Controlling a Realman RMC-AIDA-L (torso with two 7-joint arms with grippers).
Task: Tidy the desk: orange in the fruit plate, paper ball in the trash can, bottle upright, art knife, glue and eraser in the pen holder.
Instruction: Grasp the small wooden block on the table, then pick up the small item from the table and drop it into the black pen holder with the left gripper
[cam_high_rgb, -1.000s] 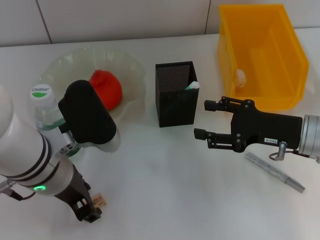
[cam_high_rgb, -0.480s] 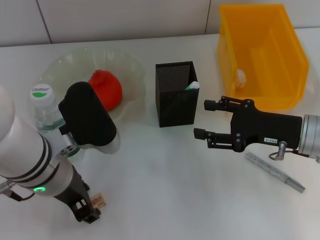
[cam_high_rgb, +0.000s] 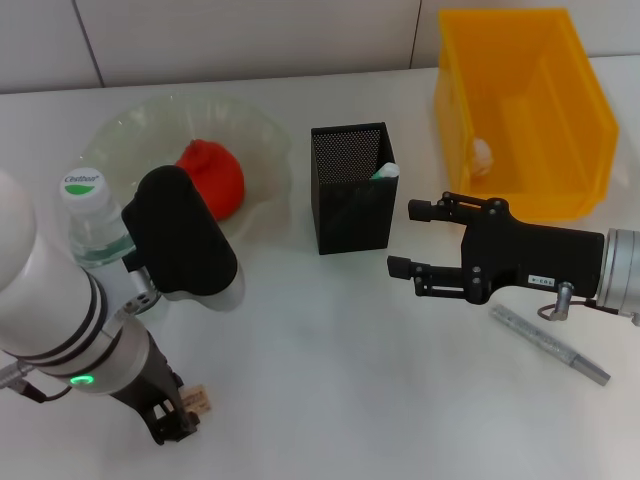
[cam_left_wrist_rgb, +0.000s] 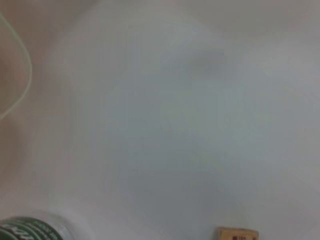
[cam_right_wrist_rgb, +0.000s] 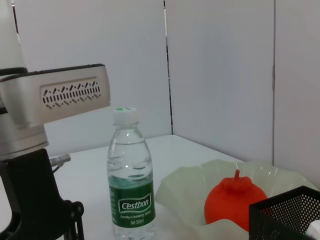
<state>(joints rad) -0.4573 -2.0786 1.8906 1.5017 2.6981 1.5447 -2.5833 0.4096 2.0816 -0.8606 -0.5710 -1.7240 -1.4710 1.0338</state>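
The orange (cam_high_rgb: 212, 178) (cam_right_wrist_rgb: 235, 197) lies in the clear fruit plate (cam_high_rgb: 255, 135) (cam_right_wrist_rgb: 182, 187). The bottle (cam_high_rgb: 88, 215) (cam_right_wrist_rgb: 130, 175) stands upright beside the plate. A white and green glue (cam_high_rgb: 385, 172) sticks out of the black mesh pen holder (cam_high_rgb: 350, 195) (cam_right_wrist_rgb: 285, 215). The paper ball (cam_high_rgb: 482, 152) rests inside the yellow trash can (cam_high_rgb: 530, 60). The silver art knife (cam_high_rgb: 550, 345) lies on the table near my right wrist. My right gripper (cam_high_rgb: 404, 238) hovers open and empty just right of the pen holder. My left gripper (cam_high_rgb: 170, 420) is low at the front left, with the small eraser (cam_high_rgb: 200, 402) (cam_left_wrist_rgb: 237, 233) between its fingers.
The white table (cam_high_rgb: 320, 380) ends at a wall at the back. My left forearm (cam_high_rgb: 185, 235) hangs over the space between bottle and plate. The bottle's green label (cam_left_wrist_rgb: 30, 227) shows at the edge of the left wrist view.
My left arm has shifted slightly, showing more of the bottle. The right arm and the objects have not moved.
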